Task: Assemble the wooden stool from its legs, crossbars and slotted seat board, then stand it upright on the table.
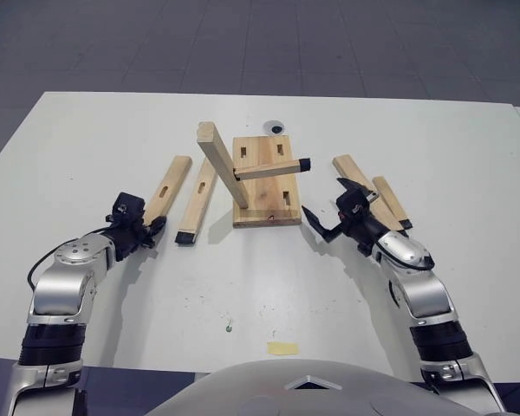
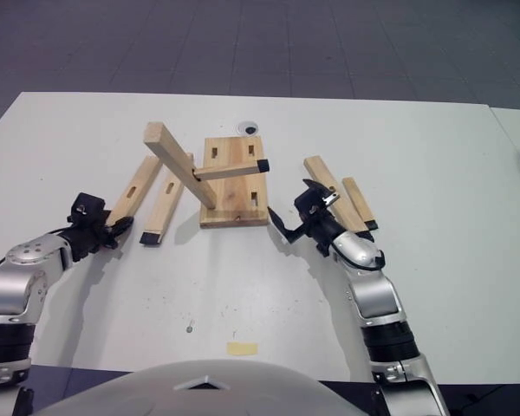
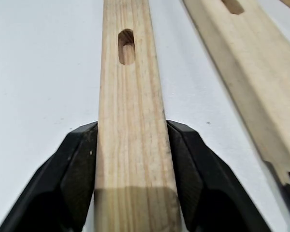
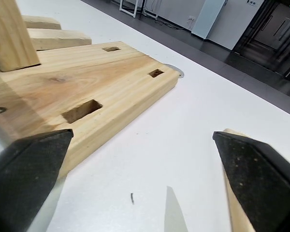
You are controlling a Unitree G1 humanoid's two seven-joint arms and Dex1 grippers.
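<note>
The slotted seat board (image 1: 273,201) lies flat at the table's middle. One wooden leg (image 1: 218,160) stands tilted in it, and a black-tipped crossbar (image 1: 273,170) sticks out sideways from that leg. Two slotted legs lie to the board's left. My left gripper (image 3: 133,128) is shut on the near end of the outer one (image 3: 130,92), with the other leg (image 1: 198,201) beside it. One more leg and a shorter crossbar lie to the right of the board. My right gripper (image 1: 329,205) stands open between the board's right corner (image 4: 101,82) and those pieces, holding nothing.
A round black grommet (image 1: 276,127) sits in the table behind the board. A yellow scrap of tape (image 1: 282,348) and a small green speck (image 1: 230,327) lie near the front edge. The white table (image 1: 468,156) has free room to both sides.
</note>
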